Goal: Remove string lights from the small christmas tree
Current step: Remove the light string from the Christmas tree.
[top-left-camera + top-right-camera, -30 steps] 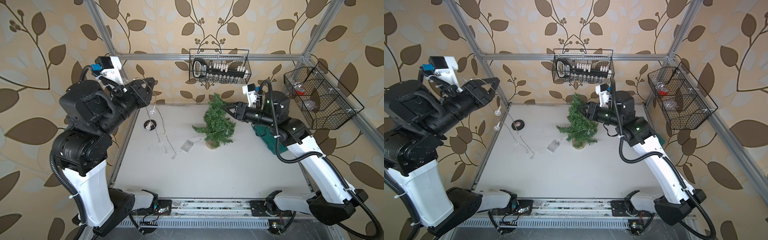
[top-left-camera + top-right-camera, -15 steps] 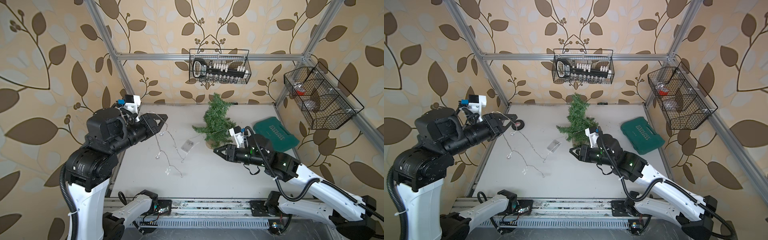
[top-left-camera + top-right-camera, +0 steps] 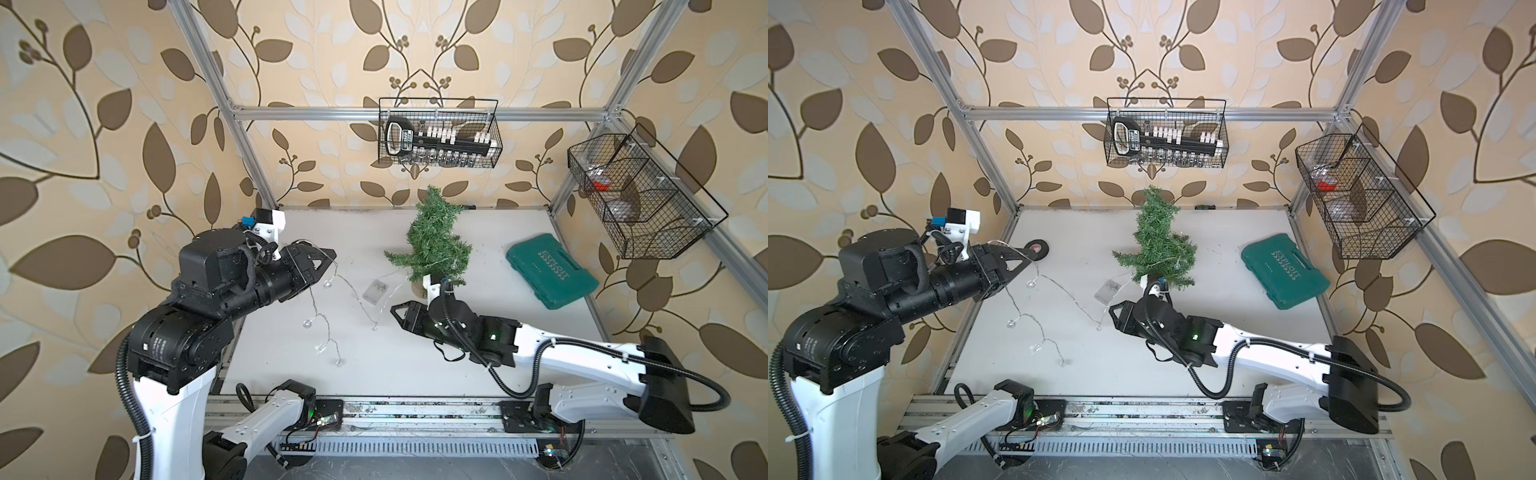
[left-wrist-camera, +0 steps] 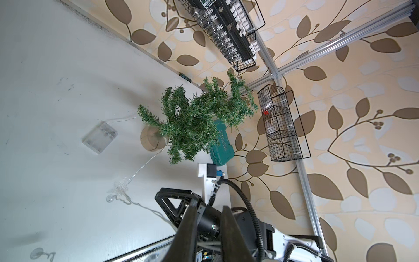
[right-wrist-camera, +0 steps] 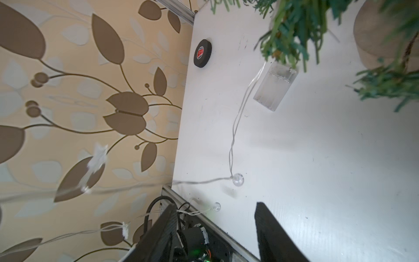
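Top views, room: the worktop [image 3: 415, 374] is wide open through the middle and down toward 6 o'clock. The small christmas tree [image 3: 434, 245] stands upright near 12, a green case [image 3: 550, 270] sits by the 3 o'clock edge, and a black tape roll [image 3: 1037, 248] hugs the 10 o'clock edge.
Top views, strand: the string lights [image 3: 328, 332] drop from the left pincer and loop across the worktop toward the tree. Their battery box [image 3: 375, 288] lies flat just beside the tree, on its 8 o'clock side. Some wire and a bulb are there on the low branches.
Top views, left arm: it is raised at 9 o'clock with the forearm aimed toward 3. The left pincer [image 3: 326, 259] is up off the worktop.
Top views, right arm: it is stretched low from 4 o'clock, pointing toward 9. The right pincer [image 3: 397, 318] is near the strand but not touching it.
Left wrist view: its fingers [image 4: 188, 226] are nearly together, clamped on a thin wire crossing between them. The case [image 4: 223, 145] is half hidden behind the branches.
Right wrist view: the jaws are well apart over bare worktop, with nothing in them. A bulb [image 5: 238, 179] lies near. One end of the box [image 5: 274, 87] is tucked under blurred branches, and the strand smears against the wallpaper, hard to trace.
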Robot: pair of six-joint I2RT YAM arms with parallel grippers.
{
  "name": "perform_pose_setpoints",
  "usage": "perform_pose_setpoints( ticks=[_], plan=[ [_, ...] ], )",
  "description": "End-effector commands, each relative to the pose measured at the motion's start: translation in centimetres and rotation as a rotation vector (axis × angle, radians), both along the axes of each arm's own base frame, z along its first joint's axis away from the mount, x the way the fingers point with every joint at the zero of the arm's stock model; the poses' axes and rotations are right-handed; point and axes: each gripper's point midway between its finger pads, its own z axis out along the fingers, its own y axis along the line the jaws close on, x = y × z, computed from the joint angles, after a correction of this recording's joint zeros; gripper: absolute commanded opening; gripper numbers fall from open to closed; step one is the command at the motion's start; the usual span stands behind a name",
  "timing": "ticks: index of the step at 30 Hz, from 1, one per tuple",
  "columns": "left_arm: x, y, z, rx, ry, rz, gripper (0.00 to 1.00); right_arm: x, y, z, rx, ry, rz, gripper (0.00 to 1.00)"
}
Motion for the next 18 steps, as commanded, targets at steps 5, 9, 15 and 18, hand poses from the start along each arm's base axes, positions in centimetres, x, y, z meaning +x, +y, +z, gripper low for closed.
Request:
perform_pose_setpoints(
  ticks=[5, 9, 15, 18],
  plan=[
    [-1.5, -0.6, 1.4, -0.039, -0.027, -0.055, 0.00, 4.0, 3.2, 0.4, 0.074, -0.023, -0.174, 0.57],
    [-1.5, -0.7, 1.7, -0.041, -0.040, -0.064, 0.00, 5.5, 4.8, -0.3, 0.063, -0.043, -0.192, 0.56],
    [-1.5, -0.8, 1.8, -0.026, -0.058, -0.075, 0.00, 5.8, 5.8, 0.8, 0.039, -0.080, -0.182, 0.23],
    [-1.2, -0.8, 1.7, -0.015, -0.064, -0.074, 0.00, 5.4, 4.3, 2.8, 0.017, -0.130, -0.200, 0.09]
  ],
)
